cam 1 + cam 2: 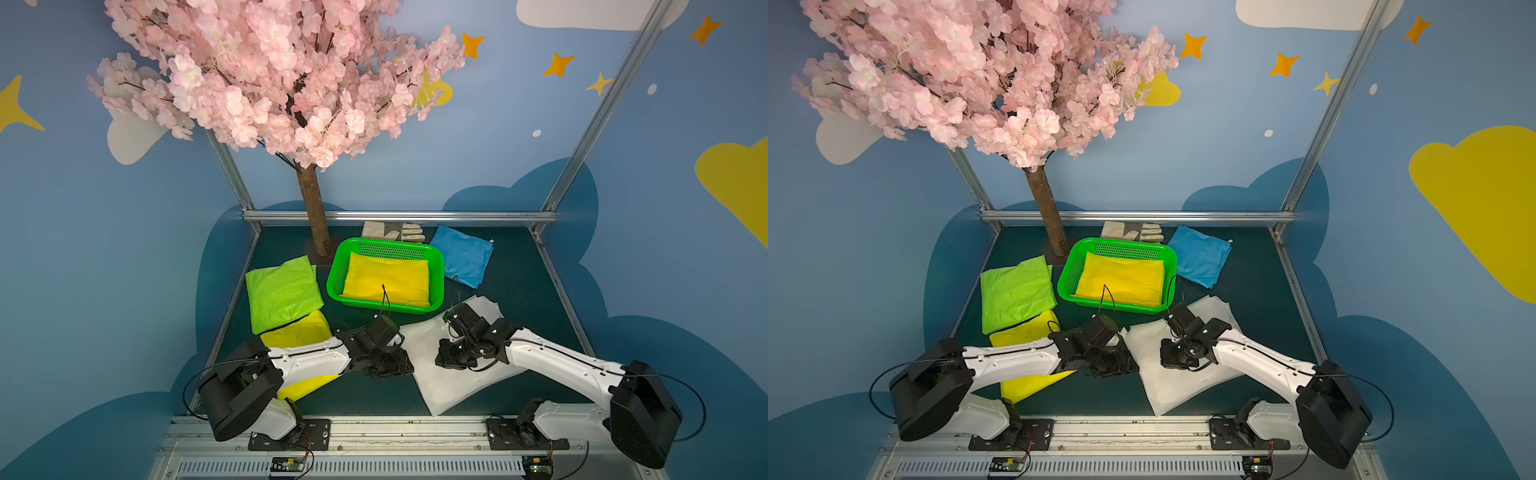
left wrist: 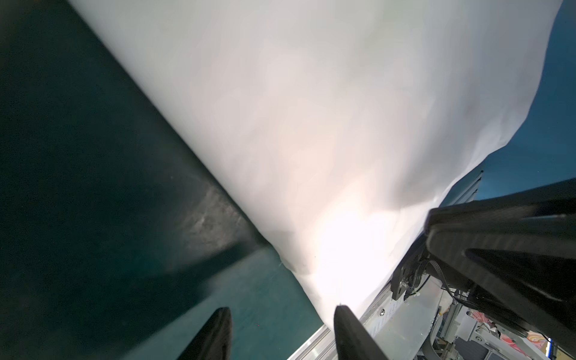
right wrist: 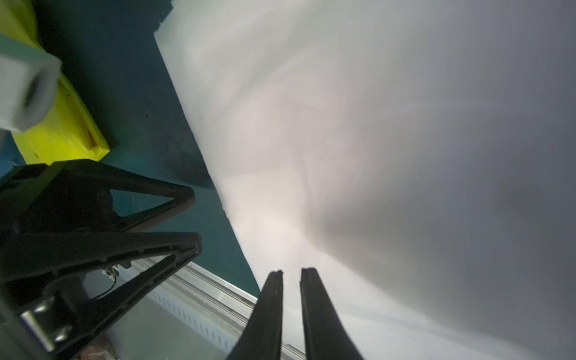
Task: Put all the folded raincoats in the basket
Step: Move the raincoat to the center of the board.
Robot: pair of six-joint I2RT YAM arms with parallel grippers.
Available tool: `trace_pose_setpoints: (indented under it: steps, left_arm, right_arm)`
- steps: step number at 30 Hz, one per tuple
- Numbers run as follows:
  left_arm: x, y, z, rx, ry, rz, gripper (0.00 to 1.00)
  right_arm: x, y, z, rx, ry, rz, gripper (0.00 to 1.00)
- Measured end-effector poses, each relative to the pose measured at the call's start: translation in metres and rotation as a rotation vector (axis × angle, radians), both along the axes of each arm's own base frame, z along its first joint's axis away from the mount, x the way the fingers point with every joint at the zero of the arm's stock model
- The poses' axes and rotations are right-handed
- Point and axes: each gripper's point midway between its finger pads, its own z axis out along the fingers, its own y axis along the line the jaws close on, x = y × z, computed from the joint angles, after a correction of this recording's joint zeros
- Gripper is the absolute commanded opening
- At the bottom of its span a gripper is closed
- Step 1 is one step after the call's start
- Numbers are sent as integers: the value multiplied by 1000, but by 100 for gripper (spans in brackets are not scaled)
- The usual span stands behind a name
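Observation:
The green basket [image 1: 338,270] [image 1: 1071,270] stands at mid-table with a yellow folded raincoat [image 1: 388,276] [image 1: 1121,276] lying flat inside it. A white folded raincoat [image 1: 449,386] [image 2: 311,124] [image 3: 374,156] lies on the table in front of the basket. My left gripper [image 1: 405,368] [image 2: 282,314] hangs low at its left edge, open; one fingertip [image 2: 343,314] is at the white edge, the other over bare table. Above the white raincoat, my right gripper [image 1: 446,359] [image 3: 292,272] shows a narrow gap between its fingers, with nothing pinched.
A lime raincoat [image 1: 282,291] and a second yellow one [image 1: 299,332] lie at the left, partly under my left arm. At the back right are a blue raincoat [image 1: 463,255] and work gloves [image 1: 392,232]. The tree trunk [image 1: 313,208] stands just left of the basket.

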Motion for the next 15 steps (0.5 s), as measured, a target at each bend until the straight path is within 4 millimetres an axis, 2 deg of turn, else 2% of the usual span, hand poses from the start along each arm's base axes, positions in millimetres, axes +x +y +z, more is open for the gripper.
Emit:
trace_pose_setpoints:
  steps: [4, 9, 15]
  left_arm:
    - [-2, -9, -11, 25, 24, -5, 50]
    - [4, -25, -13, 26, 15, -2, 39]
    - [9, -28, -17, 40, 18, 17, 26]
  right_arm:
    - [0, -9, 0, 10, 4, -13, 19]
    - [-2, -15, -2, 15, 12, -18, 19]
    - [-2, -15, -1, 21, 11, -14, 19]
